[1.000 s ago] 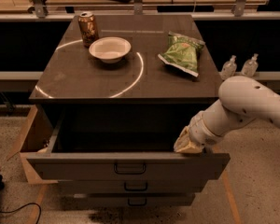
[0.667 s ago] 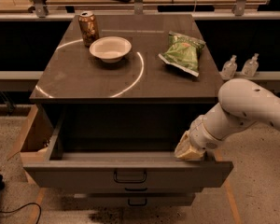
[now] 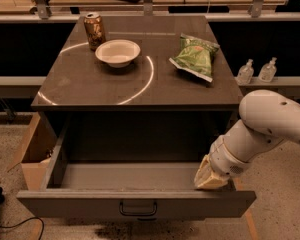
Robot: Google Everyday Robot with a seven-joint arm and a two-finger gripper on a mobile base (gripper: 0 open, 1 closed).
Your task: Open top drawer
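The top drawer is sticking far out, showing its plain grey inside. The gripper is resting at the drawer's front right corner, just inside the front panel, and I cannot tell if it is open or closed. The opening job is looking nearly done, with maybe nothing left to pull

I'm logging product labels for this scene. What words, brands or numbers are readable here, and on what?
Nothing can be read.
On the can: print too blurred.
On the chip bag: print too blurred.
On the left bottle and right bottle: labels too small.
On the bowl, the top drawer and the tool at the drawer's right front corner: no text seen.
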